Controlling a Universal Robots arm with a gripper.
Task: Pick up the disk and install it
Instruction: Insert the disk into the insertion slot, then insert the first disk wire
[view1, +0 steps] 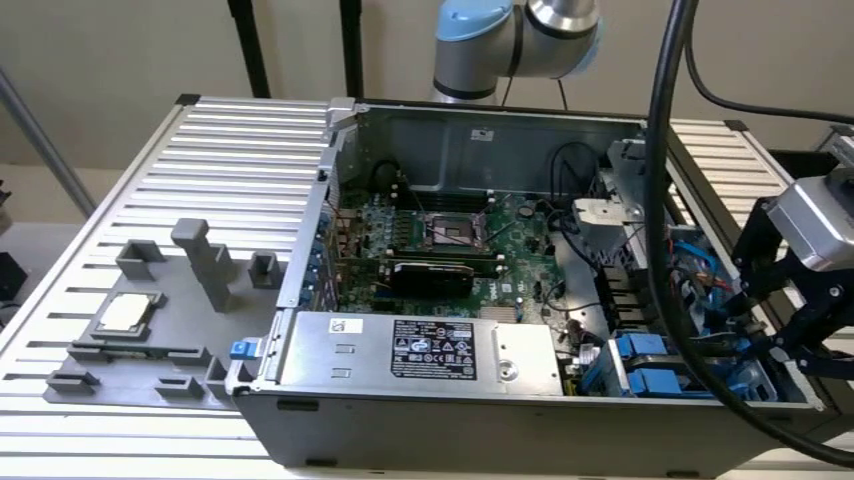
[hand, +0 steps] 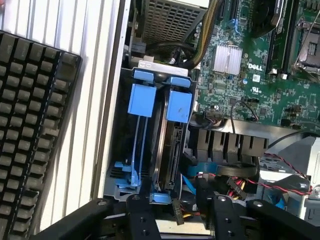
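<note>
On the exterior view I have the open case (view1: 467, 130) on a slatted table (view1: 240, 150), with the arm (view1: 514, 40) behind it. The gripper (view1: 774, 335) hangs at the exterior view's right, over the case's near corner, close to the drive bay. The disk (view1: 641, 345) sits in that bay in its blue frame, with a second blue carrier (view1: 663, 381) just beside it on the side away from the motherboard (view1: 441, 230). The power supply (view1: 427, 350) lies along the near wall. Outside the case, at the exterior view's left, a grey tray (view1: 134, 360) holds a small silver chip (view1: 127, 312).

On the wrist view the disk (hand: 169, 150) stands on edge in the bay, its blue tab uppermost, and the other carrier (hand: 141, 95) is parallel and close. The gripper (hand: 180, 212) is spread wide and holds nothing: its two black fingers (hand: 142, 220) stand either side of the bay's near end, apart from the disk (only cables show between them). The motherboard (hand: 250, 65) lies beyond the bay, and a black keyboard (hand: 30, 125) rests on the table outside the case wall.
</note>
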